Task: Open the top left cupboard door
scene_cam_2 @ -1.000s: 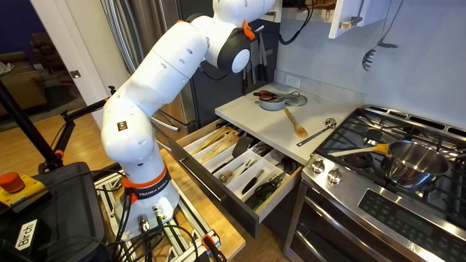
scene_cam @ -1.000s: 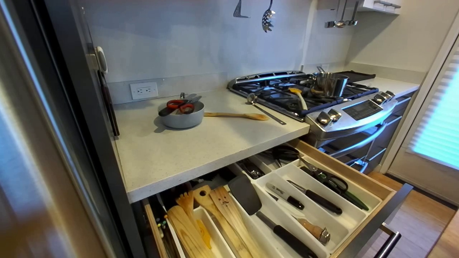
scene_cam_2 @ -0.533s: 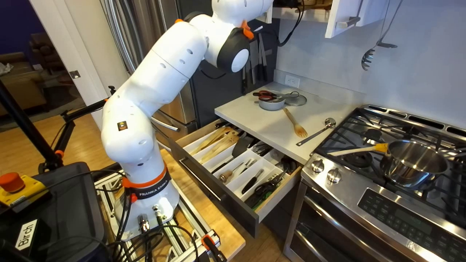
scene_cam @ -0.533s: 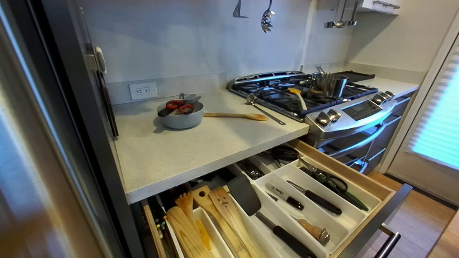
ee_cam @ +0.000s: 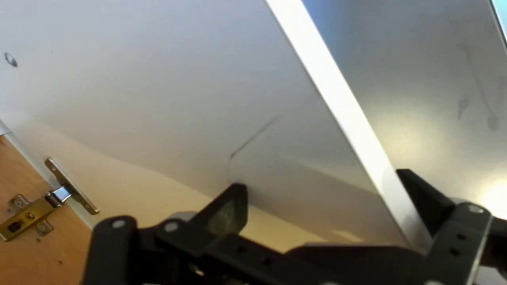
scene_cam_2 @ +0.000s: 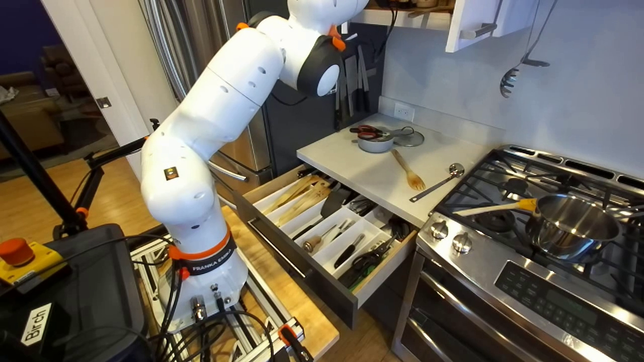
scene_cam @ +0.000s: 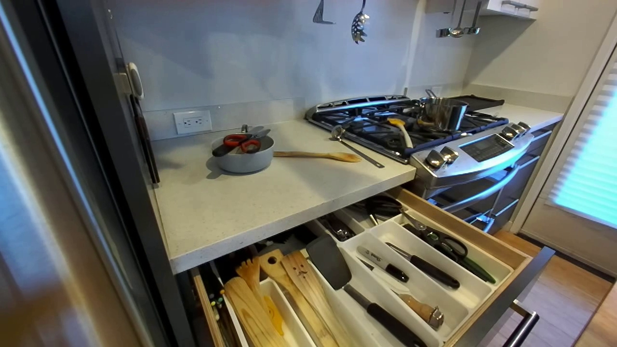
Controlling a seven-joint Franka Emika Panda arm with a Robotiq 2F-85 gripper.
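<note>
In the wrist view, a white cupboard door (ee_cam: 178,99) stands swung open, with its inner face towards me and its bright edge (ee_cam: 340,95) running diagonally. A metal hinge (ee_cam: 67,194) joins it to the wooden cupboard interior (ee_cam: 51,257). My gripper (ee_cam: 321,180) is open wide around the door's edge. One finger is on the inner-face side; the other is beside the edge on the outer side. I cannot tell if either presses on it. In an exterior view, the white cupboard (scene_cam_2: 402,19) shows at the top; the gripper is above the frame.
Another white door (scene_cam_2: 465,25) with a metal handle (scene_cam_2: 478,31) stands open there. Below are an open utensil drawer (scene_cam_2: 327,296), a counter (scene_cam_2: 342,156) with a grey bowl (scene_cam_2: 376,145), and a stove with a pot (scene_cam_2: 573,226). Utensils (scene_cam_2: 509,83) hang on the wall.
In an exterior view, the arm's upper part has moved slightly left, and a white panel beside it has shifted left too. More of the cupboard's underside shows. The handled door has shifted slightly left.
</note>
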